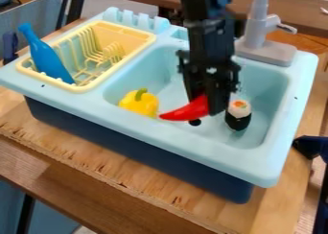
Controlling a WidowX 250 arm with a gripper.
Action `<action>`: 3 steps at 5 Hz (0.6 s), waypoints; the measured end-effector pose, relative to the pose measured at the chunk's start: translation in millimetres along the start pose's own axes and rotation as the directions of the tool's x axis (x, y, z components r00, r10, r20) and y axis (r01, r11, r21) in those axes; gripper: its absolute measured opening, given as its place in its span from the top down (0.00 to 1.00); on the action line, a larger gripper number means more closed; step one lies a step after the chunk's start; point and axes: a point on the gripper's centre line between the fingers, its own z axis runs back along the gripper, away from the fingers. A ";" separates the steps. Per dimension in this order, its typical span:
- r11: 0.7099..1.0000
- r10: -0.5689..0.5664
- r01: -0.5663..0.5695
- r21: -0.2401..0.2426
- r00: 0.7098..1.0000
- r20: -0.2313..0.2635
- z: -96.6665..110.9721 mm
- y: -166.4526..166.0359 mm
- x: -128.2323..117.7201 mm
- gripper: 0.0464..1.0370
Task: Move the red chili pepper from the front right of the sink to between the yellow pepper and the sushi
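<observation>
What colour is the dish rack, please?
The dish rack is pale yellow; it shows best in the camera view.

Bright, diffuse light — soft shadows inside the sink [173, 133].

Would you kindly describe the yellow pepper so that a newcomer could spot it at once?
Find the light blue sink, then the end of its basin nearest the yellow rack. The pepper is the plump yellow thing there, with a green stem, unlike the long red chili in the gripper.

Smooth plastic-looking sink [192, 153]; rough-edged wood board [122, 166]; glossy yellow pepper [139, 102].
</observation>
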 end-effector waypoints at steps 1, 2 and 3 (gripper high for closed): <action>0.996 0.075 -0.073 -0.044 0.996 0.043 -0.9 8.7 14.0 0.54; 0.994 0.091 -0.087 -0.060 0.994 0.068 5.7 8.6 19.8 0.55; 0.994 0.099 -0.096 -0.058 0.993 0.060 5.4 9.0 18.9 0.54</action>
